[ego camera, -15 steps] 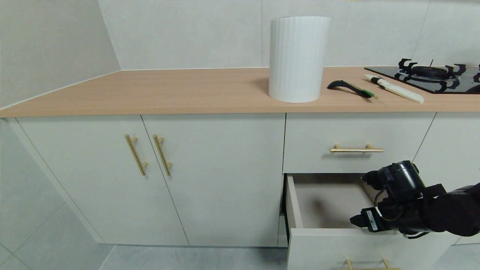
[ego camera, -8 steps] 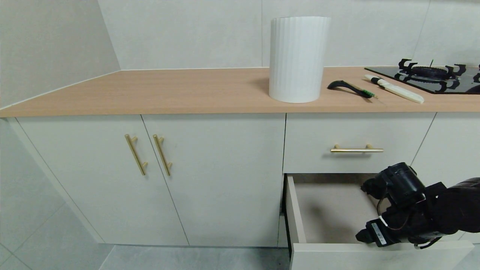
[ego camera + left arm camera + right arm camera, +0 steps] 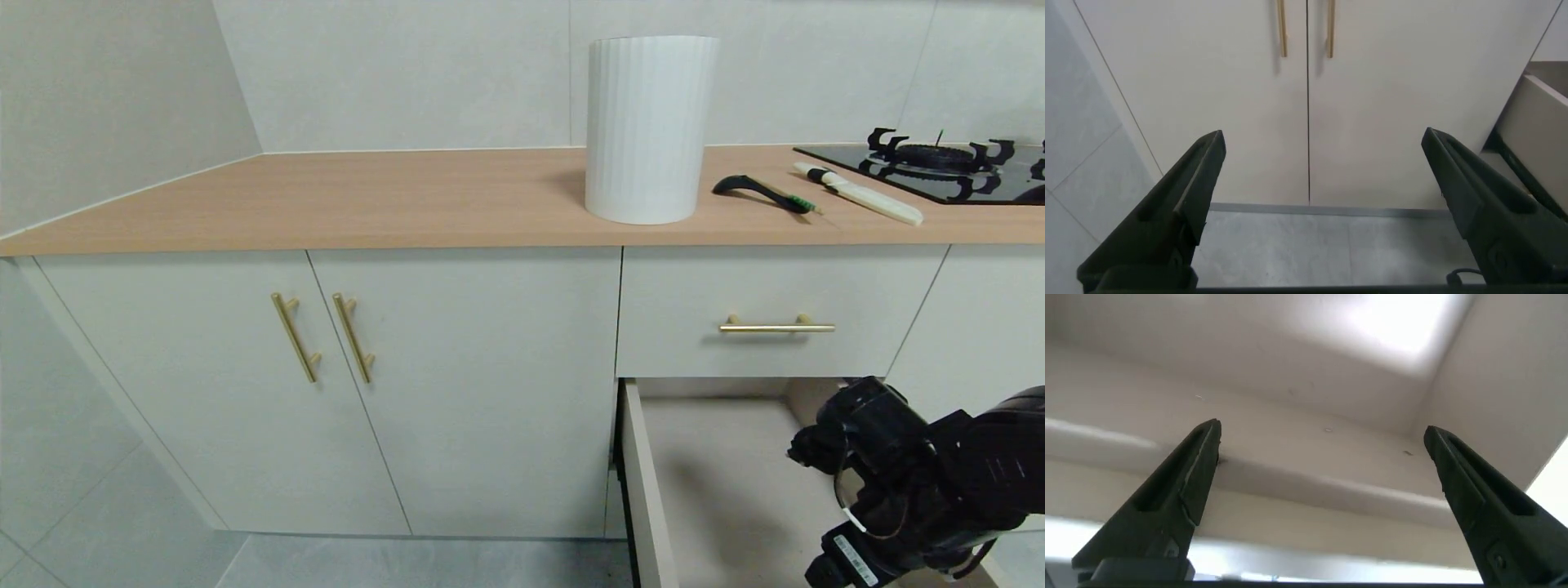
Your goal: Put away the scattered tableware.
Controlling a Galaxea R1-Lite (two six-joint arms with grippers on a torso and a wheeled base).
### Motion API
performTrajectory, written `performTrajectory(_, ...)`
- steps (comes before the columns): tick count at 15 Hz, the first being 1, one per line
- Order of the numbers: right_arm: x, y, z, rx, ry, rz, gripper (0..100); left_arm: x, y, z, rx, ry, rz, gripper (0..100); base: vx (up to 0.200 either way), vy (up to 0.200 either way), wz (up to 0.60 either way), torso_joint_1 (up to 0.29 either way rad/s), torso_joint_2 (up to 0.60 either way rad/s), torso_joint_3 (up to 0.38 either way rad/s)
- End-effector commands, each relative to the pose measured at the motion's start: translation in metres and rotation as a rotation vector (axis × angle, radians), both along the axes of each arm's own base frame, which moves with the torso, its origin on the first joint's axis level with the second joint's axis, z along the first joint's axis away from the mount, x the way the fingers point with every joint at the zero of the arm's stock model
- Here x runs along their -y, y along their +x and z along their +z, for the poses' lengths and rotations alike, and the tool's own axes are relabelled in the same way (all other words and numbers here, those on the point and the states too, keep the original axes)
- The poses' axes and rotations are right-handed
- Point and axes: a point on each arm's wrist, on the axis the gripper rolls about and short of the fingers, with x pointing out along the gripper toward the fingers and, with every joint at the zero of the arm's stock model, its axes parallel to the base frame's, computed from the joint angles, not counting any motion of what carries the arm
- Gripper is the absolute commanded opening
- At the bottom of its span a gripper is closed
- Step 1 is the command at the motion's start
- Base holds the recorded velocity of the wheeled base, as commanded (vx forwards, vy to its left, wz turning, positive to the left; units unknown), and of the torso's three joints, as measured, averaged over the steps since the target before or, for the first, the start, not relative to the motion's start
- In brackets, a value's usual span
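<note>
Hovering at the drawer (image 3: 641, 482), lower right, the right gripper (image 3: 1321, 429) gapes empty; the left gripper (image 3: 1323, 135) is spread too. Knife (image 3: 857, 194) and black utensil (image 3: 759, 189) lie upper right on the counter (image 3: 408, 196): light, stiff, probably slick, so pinch mid-handle.

The ribbed canister (image 3: 649, 131) is white, the countertop (image 3: 367, 196) tan wood-grain, the knife (image 3: 859, 193) cream (cabinet handles (image 3: 295, 337) gold).

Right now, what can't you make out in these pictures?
Lower drawer: its front is cut off by the head view's bottom edge, and the right arm covers its right part.
White ribbed container: in the head view, its own wall hides any contents.
Black utensil beside it: too small in the head view to tell its kind.
Stove: cut off by the head view's right edge.
</note>
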Motion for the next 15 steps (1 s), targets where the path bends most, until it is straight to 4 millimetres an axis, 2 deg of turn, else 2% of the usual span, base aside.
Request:
performTrajectory(1, -0.003, -0.005, 0.0, -0.018, -0.009, 0.02, 100, 0.0, 0.0, 0.0, -0.001, 0.0, 0.0, 100, 0.0, 0.0, 0.0, 0.0, 0.0, 0.0)
performTrajectory(5, -0.003, -0.013, -0.002, -0.084, -0.058, 0.061, 100, 0.0, 0.0, 0.0, 0.001, 0.0, 0.0, 100, 0.0, 0.0, 0.0, 0.0, 0.0, 0.0)
performTrajectory(9, -0.005, -0.009, 0.003, -0.068, -0.056, 0.058, 100, 0.0, 0.0, 0.0, -0.001, 0.0, 0.0, 100, 0.0, 0.0, 0.0, 0.0, 0.0, 0.0)
performTrajectory(12, -0.006, 0.005, 0.016, 0.022, 0.001, -0.019, 100, 0.0, 0.0, 0.0, 0.001, 0.0, 0.0, 100, 0.0, 0.0, 0.0, 0.0, 0.0, 0.0)
performTrajectory(14, -0.012, 0.018, 0.036, 0.216, 0.144, -0.146, 100, 0.0, 0.0, 0.0, -0.001, 0.0, 0.0, 100, 0.0, 0.0, 0.0, 0.0, 0.0, 0.0)
performTrajectory(15, -0.011, 0.018, 0.041, 0.252, 0.172, -0.164, 100, 0.0, 0.0, 0.0, -0.001, 0.0, 0.0, 100, 0.0, 0.0, 0.0, 0.0, 0.0, 0.0)
